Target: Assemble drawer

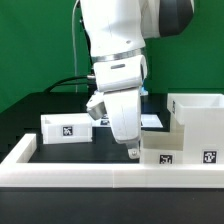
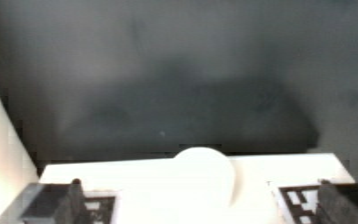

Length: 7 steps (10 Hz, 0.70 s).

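on the black table (image 1: 60,105), behind the white rail (image 1: 70,172), the drawer lies in three parts. the box (image 1: 196,118) stands at the exterior view's right, open side up. the near tray (image 1: 185,152), with two tags on its front, sits just left of the box, against the rail. the far tray (image 1: 66,128), with one tag, lies well apart at the exterior view's left. the arm (image 1: 120,40) hangs between them, and the gripper (image 1: 133,153) points down at the near tray's left end. whether the jaws are wide or narrow cannot be told. the wrist view shows a white part (image 2: 149,188) with a rounded bump (image 2: 202,168), blurred, over dark table.
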Motion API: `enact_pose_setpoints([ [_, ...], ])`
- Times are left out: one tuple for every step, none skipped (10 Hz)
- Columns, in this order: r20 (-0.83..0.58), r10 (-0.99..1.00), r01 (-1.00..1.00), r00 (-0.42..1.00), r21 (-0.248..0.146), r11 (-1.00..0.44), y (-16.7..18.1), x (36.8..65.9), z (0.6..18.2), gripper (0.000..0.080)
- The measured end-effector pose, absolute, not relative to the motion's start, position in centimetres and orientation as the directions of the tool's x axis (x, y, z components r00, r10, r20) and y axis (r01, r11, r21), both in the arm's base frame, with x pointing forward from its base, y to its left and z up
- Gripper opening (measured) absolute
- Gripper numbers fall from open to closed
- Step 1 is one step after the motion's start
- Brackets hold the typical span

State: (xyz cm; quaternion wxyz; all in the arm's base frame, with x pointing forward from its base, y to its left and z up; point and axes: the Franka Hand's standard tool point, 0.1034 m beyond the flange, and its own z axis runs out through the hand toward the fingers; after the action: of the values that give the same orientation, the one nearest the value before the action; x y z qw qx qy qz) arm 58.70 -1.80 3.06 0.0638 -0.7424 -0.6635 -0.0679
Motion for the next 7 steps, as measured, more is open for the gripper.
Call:
enact_pose_setpoints([
  [0.185,0.976,0.994,0.112,-0.007,-0.112,-1.8,58.6,2.9,0.0649],
  [0.185,0.976,0.994,0.112,-0.007,-0.113,-1.9,58.6,2.9,0.0649],
  [0.185,0.976,0.994,0.112,-0.008,-0.112,-1.8,58.5,2.9,0.0649],
  [0.181,0.978,0.995,0.100,-0.003,-0.101,-1.7,58.5,2.8,0.0649],
  [0.168,0.983,0.997,0.074,0.002,-0.075,-1.6,58.5,2.8,0.0649],
  [0.161,0.986,1.000,0.030,0.001,-0.031,-0.9,58.6,2.7,0.0649],
  [0.161,0.987,1.000,-0.012,-0.014,0.015,0.0,58.6,2.7,0.0649],
])
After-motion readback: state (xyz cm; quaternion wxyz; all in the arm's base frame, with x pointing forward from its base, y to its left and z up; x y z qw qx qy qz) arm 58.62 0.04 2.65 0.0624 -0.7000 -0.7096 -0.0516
